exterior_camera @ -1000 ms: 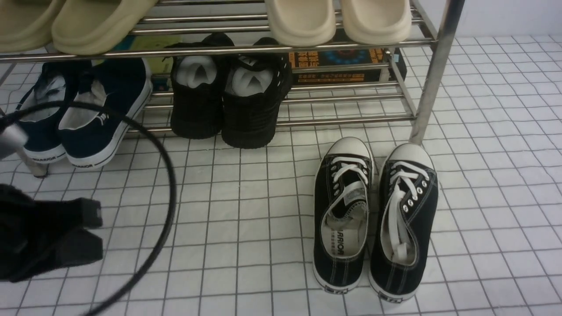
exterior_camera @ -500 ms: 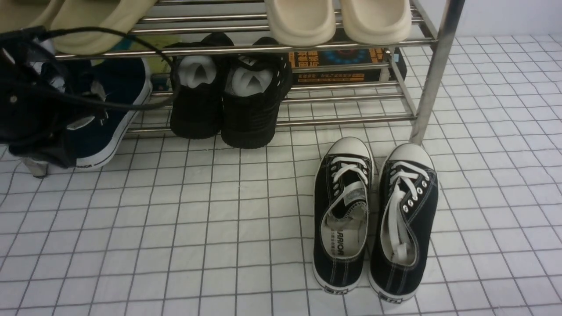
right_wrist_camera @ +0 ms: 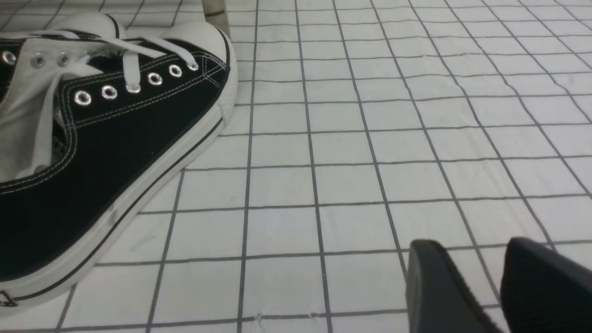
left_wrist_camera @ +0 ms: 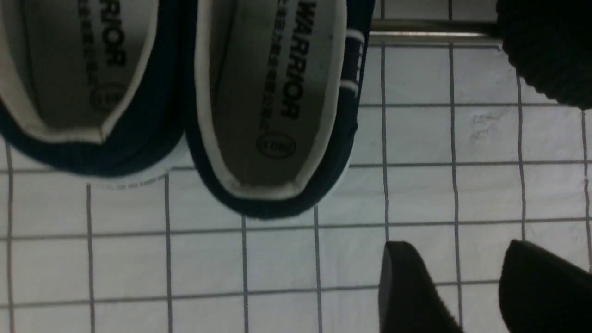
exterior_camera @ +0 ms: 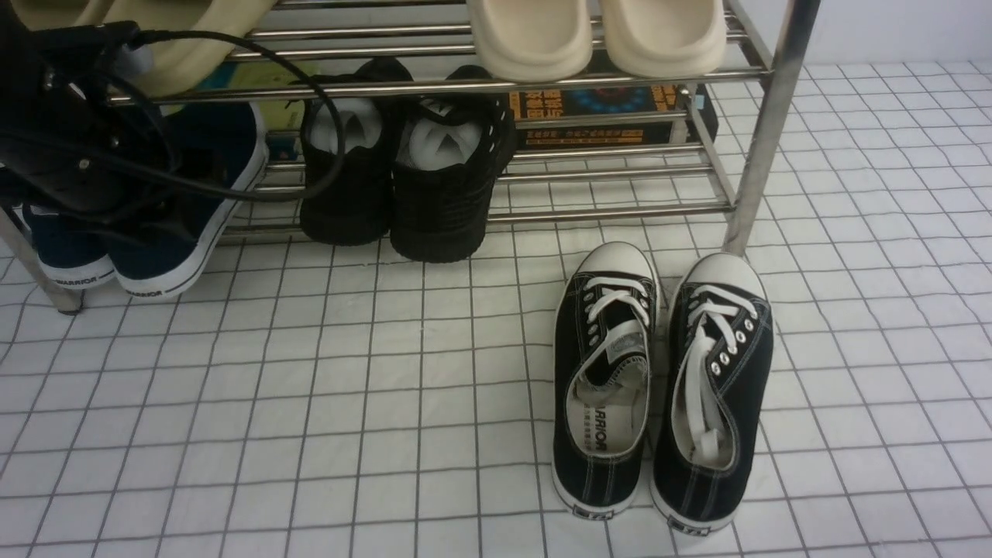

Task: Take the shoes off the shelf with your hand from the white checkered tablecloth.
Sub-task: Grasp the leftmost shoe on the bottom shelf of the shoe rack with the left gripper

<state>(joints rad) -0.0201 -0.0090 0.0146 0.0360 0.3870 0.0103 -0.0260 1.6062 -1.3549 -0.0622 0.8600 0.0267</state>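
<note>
The shoes, navy slip-ons with white "WARRIOR" soles, stand at the left end of the shelf's bottom tier, heels over the white checkered tablecloth. My left arm hangs over them and hides most of their uppers. In the left wrist view my left gripper is open, with only cloth between its fingers, a short way off the heel of one navy shoe. My right gripper is open and empty above bare cloth; it is out of the front view.
A pair of black lace-up sneakers with white toe caps stands on the cloth by the shelf's right leg, next to the right gripper. All-black shoes and a dark box share the bottom tier. Beige slippers lie on the tier above.
My left arm has swung from the near left of the cloth forward over the navy shoes. The shoes and sneakers have not moved.
</note>
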